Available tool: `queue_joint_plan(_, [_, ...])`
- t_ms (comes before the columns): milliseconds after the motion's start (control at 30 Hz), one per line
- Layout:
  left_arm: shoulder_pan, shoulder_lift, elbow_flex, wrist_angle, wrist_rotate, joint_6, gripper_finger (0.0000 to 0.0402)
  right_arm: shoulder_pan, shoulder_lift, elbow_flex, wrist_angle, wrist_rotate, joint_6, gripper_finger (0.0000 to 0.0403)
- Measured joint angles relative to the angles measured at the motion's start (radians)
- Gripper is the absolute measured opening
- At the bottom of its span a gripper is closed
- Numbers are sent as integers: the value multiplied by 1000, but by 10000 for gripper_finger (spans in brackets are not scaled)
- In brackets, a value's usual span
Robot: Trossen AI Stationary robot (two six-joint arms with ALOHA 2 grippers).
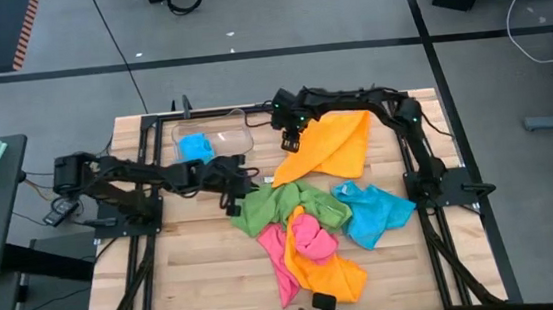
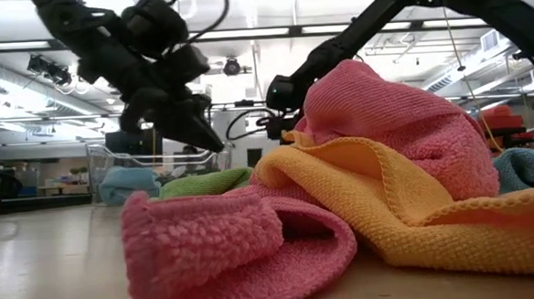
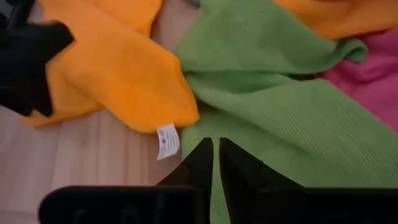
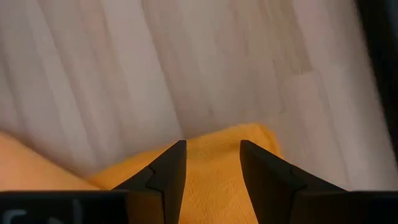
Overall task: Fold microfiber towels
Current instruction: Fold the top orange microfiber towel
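- Orange-yellow microfiber towel [image 1: 331,142] lies spread at the far side of the wooden table [image 1: 167,275], mostly flat, one corner pointing toward the pile in the middle.
- That pile is a crumpled green microfiber towel [image 1: 286,206], a pink microfiber towel [image 1: 299,243], a second orange-yellow towel [image 1: 329,276] and a blue microfiber towel [image 1: 374,214], all overlapping.
- One more blue cloth [image 1: 195,146] sits in the clear plastic bin [image 1: 234,131] at the far edge.
- Left gripper [image 3: 215,163] is above the edge of the green towel, fingers nearly together. It looks empty, above the green fabric, just beside the white tag [image 3: 166,140] of the spread orange-yellow one.
- Right gripper [image 4: 211,171] is at the far corner of the spread orange-yellow towel, fingers about halfway apart with the cloth's edge between them. I can't tell if it really has a hold.
- Handling guess: these are light, floppy and grippy. They'll drape and drag on their neighbours rather than slide. Grab at a corner or hem, not the middle, or you just bunch it up.
- The green one is tangled under the others, so pulling it might tow the pink one along.
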Motion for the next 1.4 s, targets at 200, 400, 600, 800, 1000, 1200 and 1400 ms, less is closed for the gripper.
queue_joint_plan(200, [-4, -95, -70, 33, 0, -23, 29, -1, 23, 8, 6, 15, -9, 158])
queue_joint_plan(400, [-5, -162, -125, 81, 0, -31, 30, -2, 57, 11, 15, -16, -26, 139])
queue_joint_plan(600, [-5, -182, -142, 83, -1, -49, 29, 19, 51, 8, 30, -15, -26, 39])
queue_joint_plan(800, [-5, -182, -146, 81, -1, -50, 23, 35, -4, 3, 70, -25, -21, 9])
queue_joint_plan(1000, [-9, -182, -146, 80, -1, -55, 30, 29, -64, 4, 146, -35, 22, 7])
queue_joint_plan(1200, [-10, -182, -146, 78, 0, -76, 26, 13, -73, 5, 299, -124, 78, 7])
queue_joint_plan(1400, [-10, -182, -146, 68, 0, -77, 21, 12, -73, 5, 393, -127, 108, 6])
